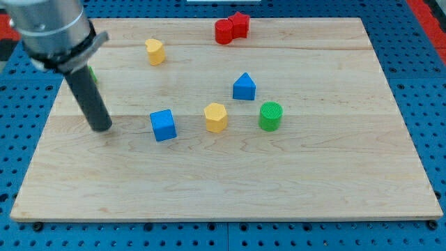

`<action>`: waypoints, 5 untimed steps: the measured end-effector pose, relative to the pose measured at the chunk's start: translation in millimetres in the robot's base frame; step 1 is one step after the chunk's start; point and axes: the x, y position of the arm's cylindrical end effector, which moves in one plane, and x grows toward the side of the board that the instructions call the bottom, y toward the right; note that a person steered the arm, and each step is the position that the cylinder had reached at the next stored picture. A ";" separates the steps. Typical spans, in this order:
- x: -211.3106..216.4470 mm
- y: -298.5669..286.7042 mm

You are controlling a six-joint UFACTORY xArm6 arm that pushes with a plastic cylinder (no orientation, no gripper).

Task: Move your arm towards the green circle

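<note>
The arm's dark rod stands at the board's left side, the tip (102,128) resting on the wood (327,181) with the green circle (270,116) well apart from it, toward the view's right. The circle, a short ribbed cylinder, sits upright a little right of the board's centre, nearer the right edge than the left one.

Judged from this layout, the approach is barely begun: the tip lies on the far side of two other blocks from its target. A blue cube (163,125) sits just to the tip's right, and a yellow hexagonal block (216,117) lies between that cube and the circle, near the circle but not touching it. The three form a rough row across the middle, so a straight run rightward would likely strike the cube first; a path bowed toward the bottom edge looks freer.

A blue triangular block (244,87) stands above the circle, close by but apart. A second yellow block (155,51) lies near the top edge, left of centre, and two red blocks (231,28) touch each other at the top edge. A sliver of green (93,74) shows behind the rod; its shape cannot be told.

The arm carries no claw, only the rod, and it holds nothing. No brand, label or writing is readable anywhere.
</note>
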 end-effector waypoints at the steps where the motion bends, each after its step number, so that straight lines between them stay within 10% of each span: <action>1: 22.4 65.2; 3: 22.3 290.4; 5: -11.5 302.1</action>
